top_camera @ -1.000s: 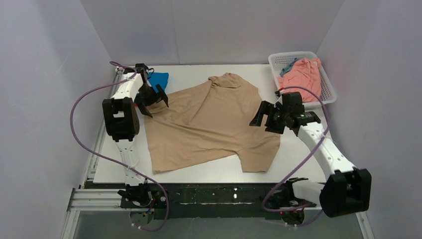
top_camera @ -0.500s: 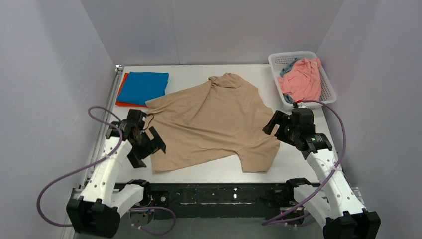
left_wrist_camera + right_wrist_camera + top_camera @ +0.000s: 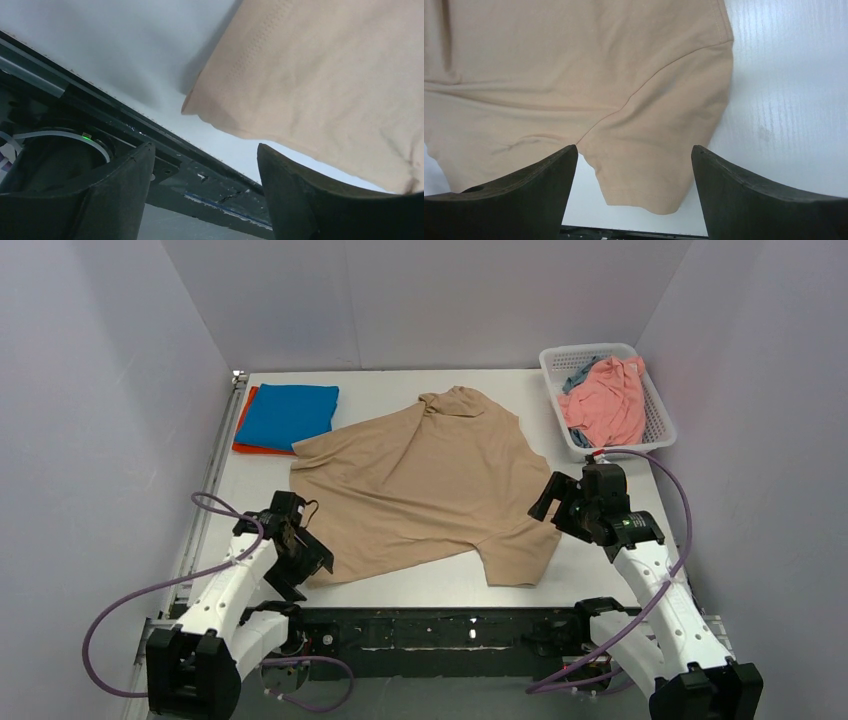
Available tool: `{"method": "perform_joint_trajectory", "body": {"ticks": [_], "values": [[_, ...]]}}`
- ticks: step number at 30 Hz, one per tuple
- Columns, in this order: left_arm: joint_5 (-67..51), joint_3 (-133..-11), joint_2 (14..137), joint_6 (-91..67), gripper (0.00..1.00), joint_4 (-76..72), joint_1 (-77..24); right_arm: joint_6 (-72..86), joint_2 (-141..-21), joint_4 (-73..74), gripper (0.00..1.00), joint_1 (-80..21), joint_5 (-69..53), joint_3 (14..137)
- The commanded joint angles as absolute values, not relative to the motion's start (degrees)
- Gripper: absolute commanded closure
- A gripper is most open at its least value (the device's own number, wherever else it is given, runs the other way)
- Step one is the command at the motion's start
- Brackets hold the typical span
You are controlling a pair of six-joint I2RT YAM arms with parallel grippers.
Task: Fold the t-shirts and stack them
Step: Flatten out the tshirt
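Two hands, fingers apart, empty: left hand (image 3: 306,570) at 7 o'clock corner of beige-tan shirt (image 3: 420,490), right hand (image 3: 557,512) by 4 o'clock sleeve (image 3: 520,555); shirt spread on bench (image 3: 400,385)

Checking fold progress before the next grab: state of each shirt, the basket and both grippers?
Beige shirt: spread flat, unfolded.
Blue shirt: folded, top of stack.
Orange shirt: bottom of stack, mostly covered.
Basket: upright, holding two shirts.
Pink shirt: crumpled inside it.
Grey-blue shirt: bunched inside, mostly hidden.
Left gripper: open, empty.
Right gripper: open, empty.

basket (image 3: 590,347) far right, folded stack (image 3: 288,415) far left
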State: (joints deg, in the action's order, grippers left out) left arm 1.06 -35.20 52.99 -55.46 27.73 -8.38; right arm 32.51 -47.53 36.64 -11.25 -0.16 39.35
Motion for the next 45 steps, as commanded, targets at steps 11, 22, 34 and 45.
{"method": "perform_joint_trajectory", "body": {"ticks": [11, 22, 34, 45], "values": [[2.9, -26.6, 64.7, -60.3, 0.33, 22.2, -8.7, 34.2, -50.3, 38.4, 0.1, -10.9, 1.4, 39.8], [1.3, -30.6, 75.5, -58.1, 0.45, 15.9, -8.7, 37.4, -47.8, 47.7, 0.14, -10.9, 0.4, 38.7], [3.1, -33.9, 80.5, -55.9, 1.0, 15.8, -8.7, 38.3, -47.7, 50.1, 0.19, -11.2, -2.8, 38.2], [3.4, -33.5, 71.1, -53.1, 1.0, 21.1, -8.7, 51.9, -55.8, 52.6, 0.28, -21.0, 4.9, 36.7]]}}
